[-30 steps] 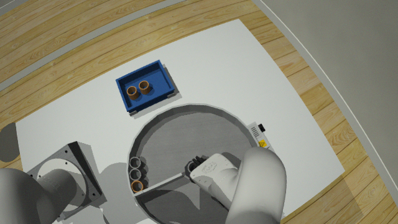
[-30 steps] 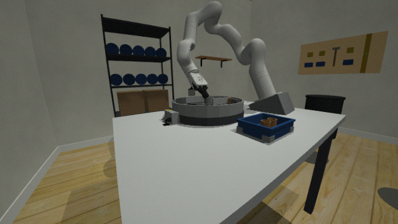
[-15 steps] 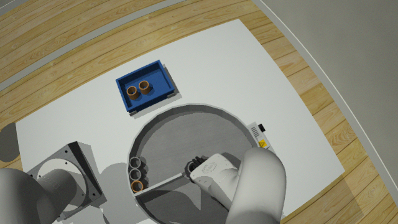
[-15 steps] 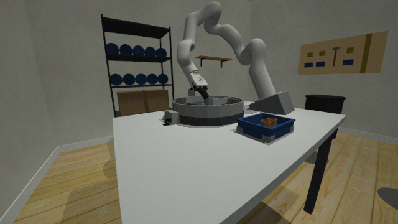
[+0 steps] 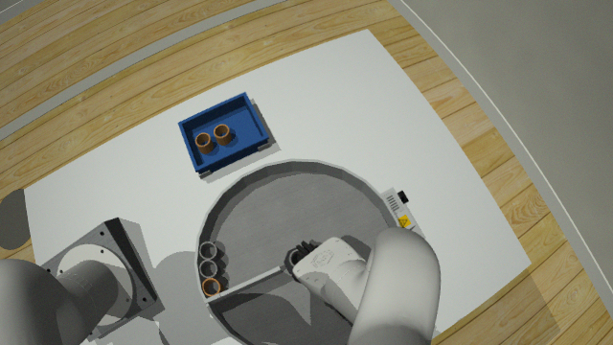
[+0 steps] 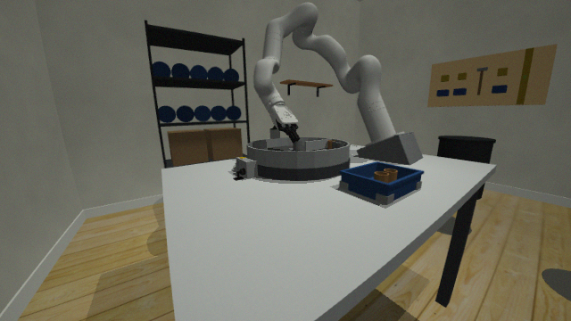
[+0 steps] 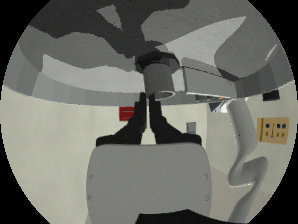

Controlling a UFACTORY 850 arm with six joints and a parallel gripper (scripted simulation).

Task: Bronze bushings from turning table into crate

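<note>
My gripper is shut on the wall of a grey steel bushing, above the middle of the turning table. Two more steel bushings stand at the table's left rim in the top view. A bronze bushing stands beside them, against the divider. Two bronze bushings stand upright in the blue crate. The held bushing's far end overlaps the dark hub; contact cannot be told.
A low divider runs from the hub to the turning table's rim. A grey control box sits outside the rim. The arm's base stands beside the turning table.
</note>
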